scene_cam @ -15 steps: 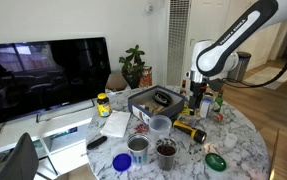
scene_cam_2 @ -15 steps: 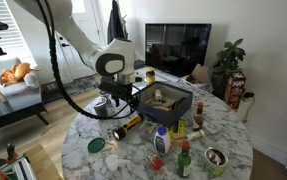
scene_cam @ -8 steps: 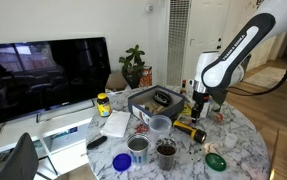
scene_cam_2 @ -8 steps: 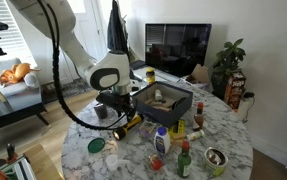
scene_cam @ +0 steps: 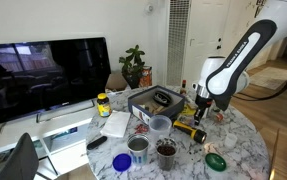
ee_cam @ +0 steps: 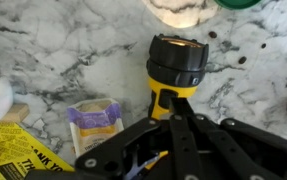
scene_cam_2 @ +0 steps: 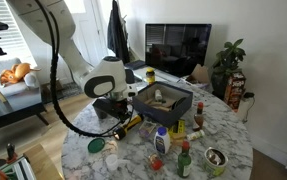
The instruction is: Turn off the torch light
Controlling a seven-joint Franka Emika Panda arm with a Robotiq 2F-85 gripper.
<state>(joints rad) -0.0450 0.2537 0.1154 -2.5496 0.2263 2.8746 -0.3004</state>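
**Torch Switch Press: Not Confirmed**

Torch light (ee_cam: 175, 72) found lying flat on marble table (ee_cam: 73, 50), black head pointing away from wrist. Gripper (ee_cam: 173, 122) directly over yellow barrel, jaws drawn together into one tip, clamping nothing. Bright patch beyond lens suggests lamp on. Risk: off-centre push rolling the round barrel toward purple-banded packet (ee_cam: 95, 118), missing the switch.

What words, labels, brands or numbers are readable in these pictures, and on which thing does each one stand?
No text can be read in full.
yellow packet: black capital letters, blurred and cut off by the picture's edge.
purple and white sachet: print too blurred to read.
torch light: no lettering shows.
bottles: labels too small to read in an exterior view.
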